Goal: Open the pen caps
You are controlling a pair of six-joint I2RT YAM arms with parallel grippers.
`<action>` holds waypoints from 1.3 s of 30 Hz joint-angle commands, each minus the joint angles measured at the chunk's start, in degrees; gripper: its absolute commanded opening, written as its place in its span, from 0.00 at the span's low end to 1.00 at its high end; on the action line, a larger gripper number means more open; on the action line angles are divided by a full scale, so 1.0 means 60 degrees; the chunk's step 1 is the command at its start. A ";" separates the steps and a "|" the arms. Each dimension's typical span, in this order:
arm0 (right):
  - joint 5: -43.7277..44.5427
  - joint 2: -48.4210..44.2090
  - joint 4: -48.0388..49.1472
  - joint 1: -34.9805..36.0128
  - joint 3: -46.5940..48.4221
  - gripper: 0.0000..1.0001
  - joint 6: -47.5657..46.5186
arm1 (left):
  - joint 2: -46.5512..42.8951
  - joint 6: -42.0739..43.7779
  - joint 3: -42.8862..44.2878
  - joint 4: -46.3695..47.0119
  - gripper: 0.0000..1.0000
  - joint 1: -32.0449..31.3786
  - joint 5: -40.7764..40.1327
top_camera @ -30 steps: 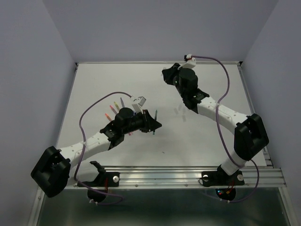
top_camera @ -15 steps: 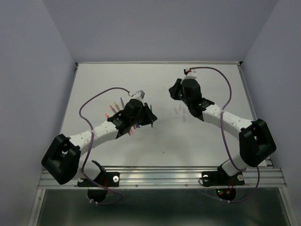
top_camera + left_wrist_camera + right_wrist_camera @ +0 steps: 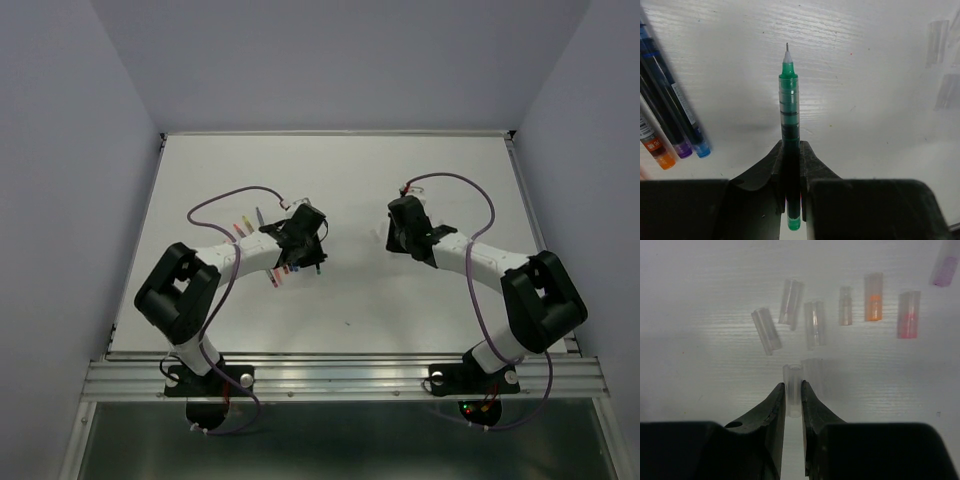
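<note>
My left gripper point(image 3: 791, 147) is shut on a green pen point(image 3: 788, 95). The pen has no cap on it and its bare tip points away over the table. My right gripper point(image 3: 793, 389) is shut on a clear pen cap point(image 3: 793, 373), held just above the table. Several loose pen caps lie beyond it: clear ones point(image 3: 815, 324), an orange one point(image 3: 873, 303), a pink one point(image 3: 908, 314) and a purple one point(image 3: 944, 265). In the top view the left gripper point(image 3: 308, 238) and the right gripper point(image 3: 397, 232) are both low near the table's middle.
Orange point(image 3: 655, 142), purple point(image 3: 667, 125) and blue point(image 3: 685, 120) pens lie side by side left of my left gripper. More pens point(image 3: 243, 222) show by the left arm in the top view. Two faint clear caps point(image 3: 945, 92) lie at the right of the left wrist view.
My right gripper has come from the far side toward the middle and lowered to the loose caps. My left arm has folded in, moving the green pen slightly away and to the left.
</note>
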 commanded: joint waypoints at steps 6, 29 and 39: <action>0.0262 0.0460 -0.0226 -0.0860 0.0112 0.07 0.0162 | 0.0370 -0.0313 0.0574 -0.0972 0.00 0.0036 -0.0741; 0.0306 -0.0211 -0.1001 -0.1051 0.0404 0.50 0.0396 | 0.0035 -0.0255 0.1057 -0.1865 0.48 0.0021 -0.1268; 0.1798 -0.2775 -0.1295 -0.1051 0.0859 1.00 0.0206 | -0.3025 -0.0064 0.1717 -0.2613 0.96 0.0036 -0.4370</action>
